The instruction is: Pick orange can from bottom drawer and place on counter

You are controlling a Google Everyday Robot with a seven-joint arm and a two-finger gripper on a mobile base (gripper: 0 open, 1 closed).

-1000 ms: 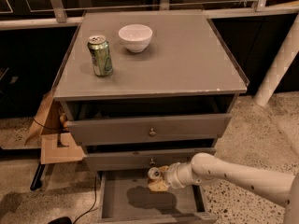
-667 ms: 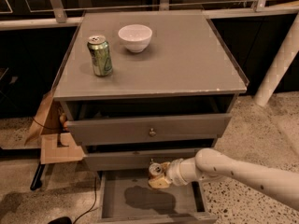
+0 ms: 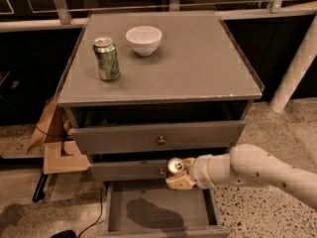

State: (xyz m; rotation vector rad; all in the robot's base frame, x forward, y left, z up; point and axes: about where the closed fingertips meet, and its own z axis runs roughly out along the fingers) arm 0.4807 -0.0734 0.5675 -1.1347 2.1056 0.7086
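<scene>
My gripper (image 3: pixel 177 175) reaches in from the right and is shut on the orange can (image 3: pixel 174 166), whose silver top shows above the fingers. It holds the can in front of the middle drawer, above the open bottom drawer (image 3: pixel 161 213). The drawer's grey floor is bare, with the arm's shadow on it. The counter (image 3: pixel 198 63) is the grey top of the cabinet, above and behind the gripper.
A green can (image 3: pixel 107 59) and a white bowl (image 3: pixel 143 39) stand on the counter's left and back. The top drawer (image 3: pixel 158 137) is slightly open. Cardboard pieces (image 3: pixel 57 148) lie left of the cabinet. A white post (image 3: pixel 294 68) stands at the right.
The gripper with the can has risen from the open bottom drawer and is now in front of the middle drawer. Nothing else has moved.
</scene>
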